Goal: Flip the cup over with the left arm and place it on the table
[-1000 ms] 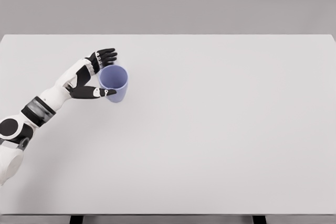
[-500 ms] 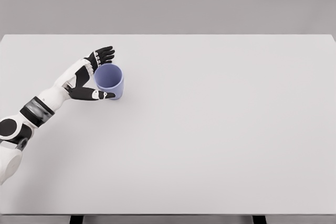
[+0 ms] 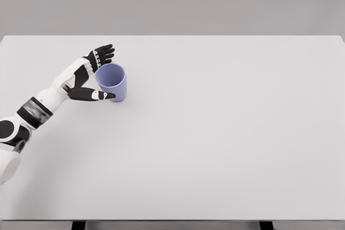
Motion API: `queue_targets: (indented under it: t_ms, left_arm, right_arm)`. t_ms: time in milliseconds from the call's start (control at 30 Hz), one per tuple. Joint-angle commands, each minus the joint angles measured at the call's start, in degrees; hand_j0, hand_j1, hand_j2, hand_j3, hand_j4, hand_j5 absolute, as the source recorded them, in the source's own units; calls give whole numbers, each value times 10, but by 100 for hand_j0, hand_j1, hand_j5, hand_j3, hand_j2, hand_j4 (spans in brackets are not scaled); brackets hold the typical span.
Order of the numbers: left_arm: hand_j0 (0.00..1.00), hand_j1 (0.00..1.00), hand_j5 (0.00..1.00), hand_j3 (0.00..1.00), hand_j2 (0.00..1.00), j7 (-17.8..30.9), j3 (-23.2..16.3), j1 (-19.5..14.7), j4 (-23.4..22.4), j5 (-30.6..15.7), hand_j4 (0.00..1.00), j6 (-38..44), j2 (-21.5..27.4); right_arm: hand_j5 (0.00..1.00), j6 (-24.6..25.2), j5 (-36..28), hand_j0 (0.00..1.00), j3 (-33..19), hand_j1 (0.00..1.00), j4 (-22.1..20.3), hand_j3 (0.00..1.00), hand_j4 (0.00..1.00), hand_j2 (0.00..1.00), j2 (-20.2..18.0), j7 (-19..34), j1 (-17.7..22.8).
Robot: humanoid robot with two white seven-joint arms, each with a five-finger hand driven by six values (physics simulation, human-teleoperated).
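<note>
The cup (image 3: 112,82) looked like smooth matt plastic, a plain lavender-blue with no shine on wall or rim. The table (image 3: 215,133) had a flat, matt top — pale grey-white, even, without grain or texture. The left hand (image 3: 91,76) wore dark, dull black covering on its fingers (image 3: 102,53), with small pale knuckle pieces — the arm's shells were smooth white, faintly glossy, like hard plastic.
</note>
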State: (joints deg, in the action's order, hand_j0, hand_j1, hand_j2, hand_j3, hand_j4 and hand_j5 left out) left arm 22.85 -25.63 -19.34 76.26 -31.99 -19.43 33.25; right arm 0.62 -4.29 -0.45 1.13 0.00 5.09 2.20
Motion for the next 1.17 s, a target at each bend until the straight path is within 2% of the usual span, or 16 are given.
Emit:
queue_targets:
  t_ms: [0, 600, 733, 800, 900, 1000, 1067, 1133]
  left_arm:
    - [100, 100, 100, 100, 100, 0, 1, 0, 1, -3, 100, 0, 1]
    - [100, 100, 100, 100, 100, 0, 16, -2, 6, -4, 100, 0, 14]
    - [100, 100, 100, 100, 100, 0, 20, -1, 18, -4, 100, 0, 19]
    - [100, 100, 100, 100, 100, 0, 22, 2, 31, -5, 100, -1, 37]
    - [100, 100, 100, 100, 100, 0, 45, 11, 50, -4, 100, 0, 67]
    - [100, 100, 100, 100, 100, 0, 45, 11, 51, -4, 100, 5, 103]
    - [100, 100, 100, 100, 100, 0, 46, 12, 69, -4, 100, 6, 143]
    - [100, 100, 100, 100, 100, 0, 46, 12, 75, -4, 100, 6, 158]
  right_arm:
    - [100, 0, 0, 100, 0, 100, 0, 100, 100, 100, 0, 0, 0]
    - [100, 0, 1, 100, 0, 100, 0, 100, 100, 100, 0, 0, 0]
    - [100, 0, 0, 100, 0, 100, 0, 100, 100, 100, 0, 0, 0]
    - [100, 0, 0, 100, 0, 100, 0, 100, 100, 100, 0, 0, 0]
    - [100, 0, 1, 100, 0, 100, 0, 100, 100, 100, 0, 0, 0]
    - [100, 0, 0, 100, 0, 100, 0, 100, 100, 100, 0, 0, 0]
    - [100, 0, 0, 100, 0, 100, 0, 100, 100, 100, 0, 0, 0]
    - [100, 0, 1, 100, 0, 100, 0, 100, 100, 100, 0, 0, 0]
